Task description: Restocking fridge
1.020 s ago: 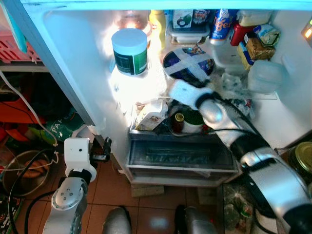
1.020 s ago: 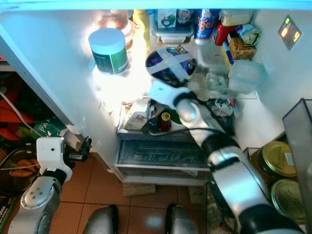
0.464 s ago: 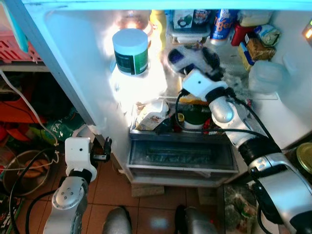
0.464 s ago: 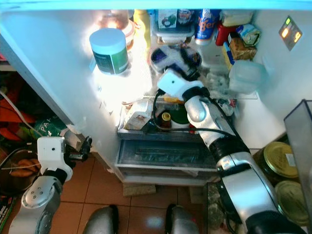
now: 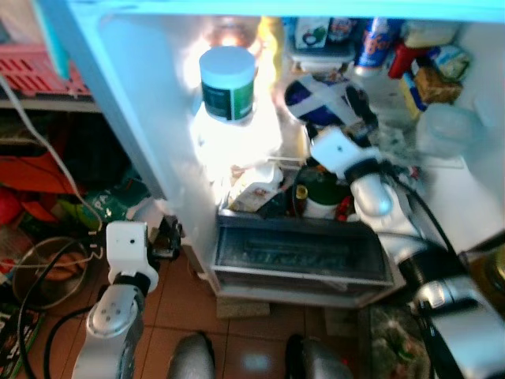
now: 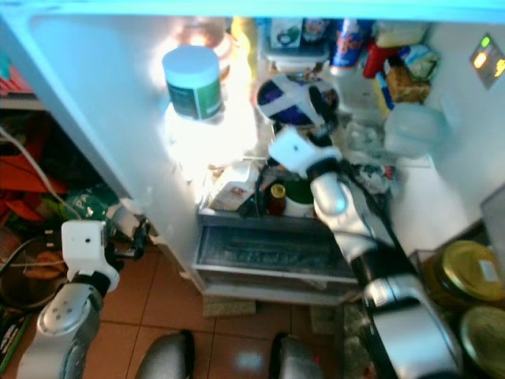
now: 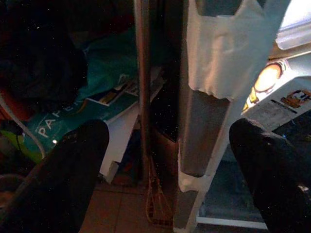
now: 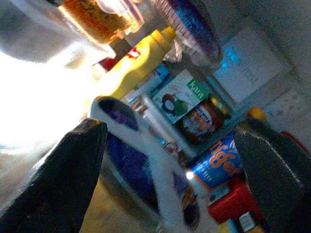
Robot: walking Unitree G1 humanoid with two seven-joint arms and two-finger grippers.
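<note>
Presently, head views: fridge (image 5: 142,118) stands open, lit inside. 1 shelf carries a teal-lidded tub (image 5: 229,83) and a blue bowl w/ white crossed bands (image 5: 319,99); the back row holds a yellow squeeze bottle (image 6: 246,35), a blue can (image 6: 345,41) and cartons. The right gripper (image 6: 319,106) reaches onto that shelf, black fingers at the bowl's near-right edge. Contact or grip cannot be told from here. Below sit a brown-capped bottle (image 5: 301,197) and the crisper drawer (image 5: 300,253), closed.

Left wrist view: the left gripper (image 7: 167,160) hangs idle low beside the fridge's outer corner, fingers spread wide, nothing between them.

Right wrist view: the right gripper's 2 fingers sit well apart, empty, w/ the bowl just ahead between them.

Assessment: bowl appears placed on the shelf and let go; that item judged done. No further stock is seen in either gripper; door not yet shut.
</note>
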